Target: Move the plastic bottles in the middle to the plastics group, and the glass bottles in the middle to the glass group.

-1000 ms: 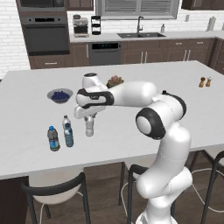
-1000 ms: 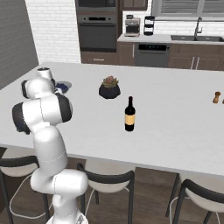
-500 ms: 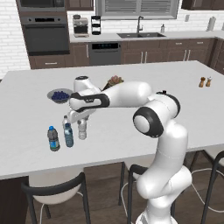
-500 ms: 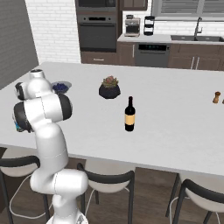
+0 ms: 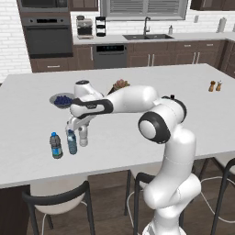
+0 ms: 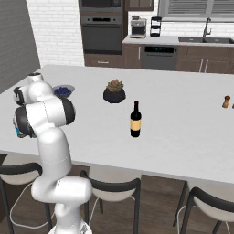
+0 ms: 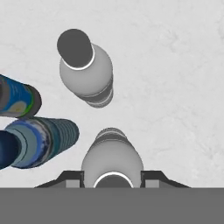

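One clear grey-capped bottle (image 7: 112,161) clamped upright in the pincer (image 7: 112,177) (beside three bottles).

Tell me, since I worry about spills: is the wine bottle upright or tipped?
Upright. The wine bottle stands on its base on the counter, neck pointing straight up.

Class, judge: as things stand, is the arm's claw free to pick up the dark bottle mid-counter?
Probably not yet. The claw is shut on a clear bottle, so it must release that first. The dark bottle itself stands in the open, apart from the plant pot.
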Robot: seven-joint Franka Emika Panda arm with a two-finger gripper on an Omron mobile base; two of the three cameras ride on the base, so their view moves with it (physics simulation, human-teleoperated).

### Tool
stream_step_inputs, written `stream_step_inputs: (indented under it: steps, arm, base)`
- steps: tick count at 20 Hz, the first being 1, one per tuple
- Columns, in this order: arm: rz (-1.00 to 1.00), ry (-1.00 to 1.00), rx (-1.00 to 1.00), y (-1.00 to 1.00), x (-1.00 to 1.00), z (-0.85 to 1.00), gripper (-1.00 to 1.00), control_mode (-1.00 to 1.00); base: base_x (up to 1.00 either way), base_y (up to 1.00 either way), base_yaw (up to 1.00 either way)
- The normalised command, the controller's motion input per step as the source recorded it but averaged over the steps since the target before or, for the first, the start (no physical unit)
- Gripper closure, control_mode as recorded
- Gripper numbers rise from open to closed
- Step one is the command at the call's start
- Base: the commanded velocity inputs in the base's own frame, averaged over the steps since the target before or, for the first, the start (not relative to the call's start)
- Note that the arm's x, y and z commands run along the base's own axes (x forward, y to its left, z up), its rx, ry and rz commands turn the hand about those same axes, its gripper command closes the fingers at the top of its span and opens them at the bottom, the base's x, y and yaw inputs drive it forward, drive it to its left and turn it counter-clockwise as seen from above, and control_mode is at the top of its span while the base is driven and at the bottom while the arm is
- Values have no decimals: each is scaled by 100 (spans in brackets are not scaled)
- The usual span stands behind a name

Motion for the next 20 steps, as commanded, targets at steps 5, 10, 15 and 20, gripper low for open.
stream_step_inputs:
  steps: [5, 10, 15, 20]
  arm:
    - [0, -3, -1, 2, 8, -10, 100, -100]
    - [0, -1, -1, 0, 4, -36, 100, -100]
    - [0, -1, 0, 0, 2, -17, 100, -100]
    - [0, 0, 0, 11, 15, 0, 100, -100]
  base:
    - [0, 0, 0]
    - [0, 0, 0]
    - [0, 0, 0]
    - [0, 0, 0]
